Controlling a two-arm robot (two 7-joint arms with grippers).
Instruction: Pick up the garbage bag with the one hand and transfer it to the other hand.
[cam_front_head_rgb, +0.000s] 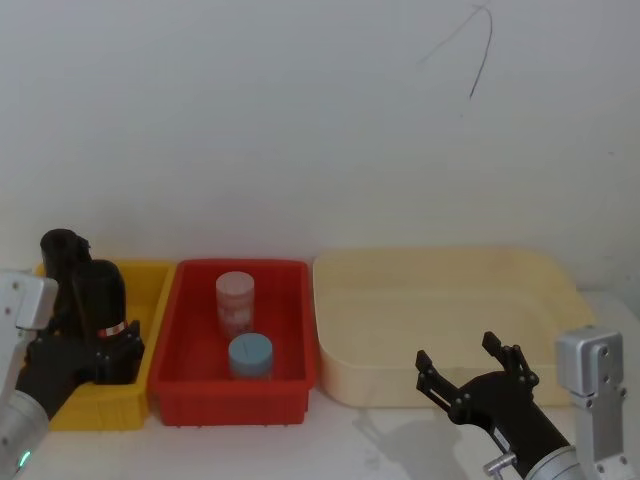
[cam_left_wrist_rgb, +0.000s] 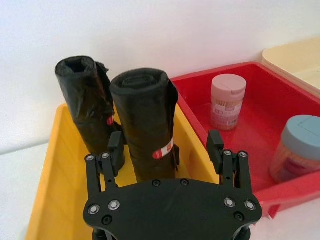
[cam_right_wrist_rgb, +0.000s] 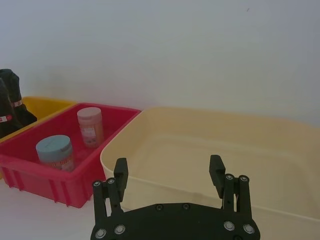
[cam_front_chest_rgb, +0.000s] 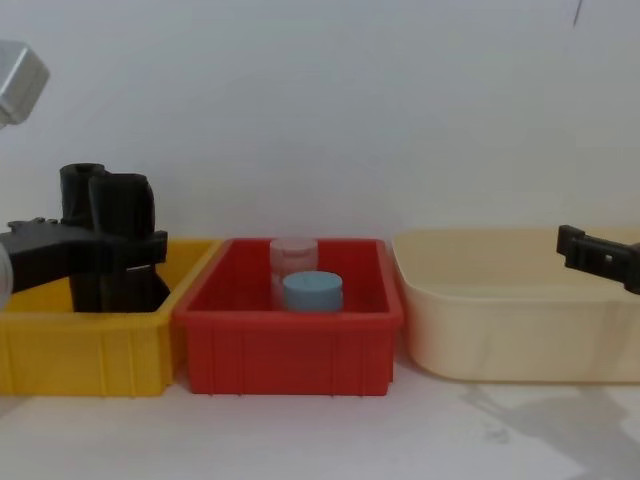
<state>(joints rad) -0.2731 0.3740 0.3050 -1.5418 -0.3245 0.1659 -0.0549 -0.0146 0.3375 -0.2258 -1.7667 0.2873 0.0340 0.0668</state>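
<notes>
Seemingly mid-pickup, the garbage bag (cam_left_wrist_rgb: 145, 120), upright in the yellow bin (cam_left_wrist_rgb: 50, 170), is not yet straddled by the open left end effector (cam_left_wrist_rgb: 165, 142), a move forward around it being called for next; the right end effector (cam_front_head_rgb: 456, 352) is held open, empty, well right of that bin.

head: high, looks forward and down on yellow bin (cam_front_head_rgb: 95, 410), red bin (cam_front_head_rgb: 230, 400), cream tray (cam_front_head_rgb: 345, 375) along wall (cam_front_head_rgb: 300, 120) | chest: low, level, side-on to their fronts | left wrist: close behind left gripper (cam_left_wrist_rgb: 165, 142), over yellow bin | right wrist: behind right gripper (cam_right_wrist_rgb: 168, 167), facing cream tray | all four share red bin
</notes>
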